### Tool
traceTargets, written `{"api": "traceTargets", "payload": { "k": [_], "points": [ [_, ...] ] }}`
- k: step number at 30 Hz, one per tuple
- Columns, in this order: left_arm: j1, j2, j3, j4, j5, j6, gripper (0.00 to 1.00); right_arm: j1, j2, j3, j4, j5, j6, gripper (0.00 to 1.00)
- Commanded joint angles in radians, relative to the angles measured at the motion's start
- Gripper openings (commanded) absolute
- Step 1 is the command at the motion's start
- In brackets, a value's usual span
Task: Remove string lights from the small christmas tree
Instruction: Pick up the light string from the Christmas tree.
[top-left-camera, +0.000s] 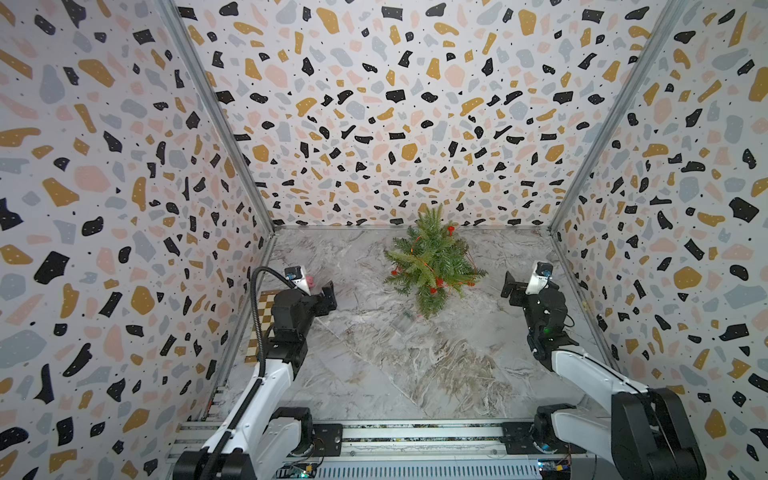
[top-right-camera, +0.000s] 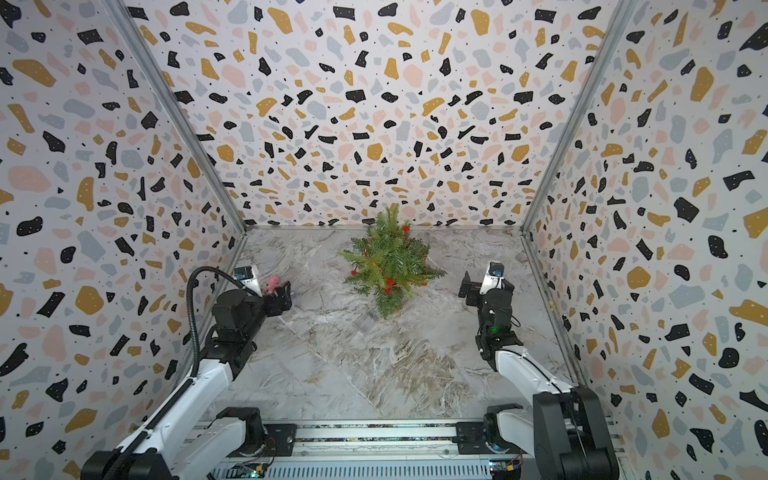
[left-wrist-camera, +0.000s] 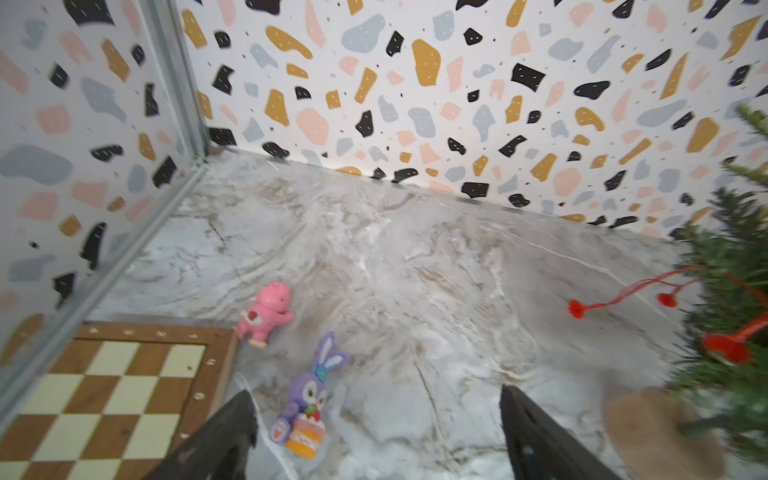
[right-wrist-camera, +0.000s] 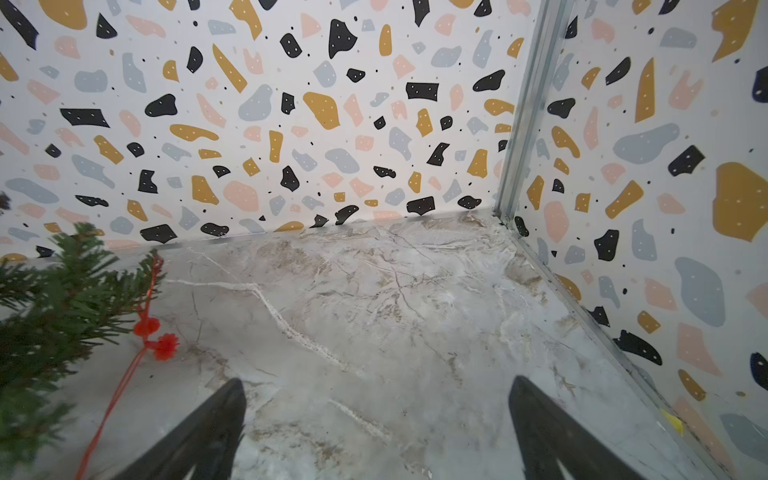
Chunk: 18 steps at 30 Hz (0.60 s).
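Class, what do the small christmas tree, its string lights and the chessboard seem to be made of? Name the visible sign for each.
The small christmas tree: likely plastic, matt; stiff, uniform green needles. The string lights: thin red-orange wire, probably coated, with matt red beads, perhaps plastic. The chessboard: looks like wood, satin; brown, faintly grained frame and dark squares.

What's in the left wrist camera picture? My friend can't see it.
The left gripper, open and empty, hangs over a marble table near a purple bunny toy, a pink bear toy and a chessboard. Partly in view is the small christmas tree, hung with red string lights.
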<state>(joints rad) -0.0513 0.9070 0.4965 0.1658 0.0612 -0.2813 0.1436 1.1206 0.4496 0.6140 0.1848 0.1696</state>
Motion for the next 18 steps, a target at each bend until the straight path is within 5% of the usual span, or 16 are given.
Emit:
{"api": "traceTargets", "payload": {
  "k": [1, 7, 18],
  "points": [
    [-0.053, -0.048, 0.082, -0.118, 0.176, -0.101, 0.87, 0.004, -0.069, 0.087, -0.306, -0.114, 0.091, 0.97],
    [-0.265, -0.107, 0.235, -0.324, 0.324, 0.007, 0.86, 0.043, -0.205, 0.209, -0.533, -0.249, 0.117, 0.93],
    [-0.354, -0.130, 0.384, -0.621, 0.730, 0.246, 0.79, 0.142, -0.331, 0.403, -0.861, -0.339, 0.029, 0.81]
  ]
}}
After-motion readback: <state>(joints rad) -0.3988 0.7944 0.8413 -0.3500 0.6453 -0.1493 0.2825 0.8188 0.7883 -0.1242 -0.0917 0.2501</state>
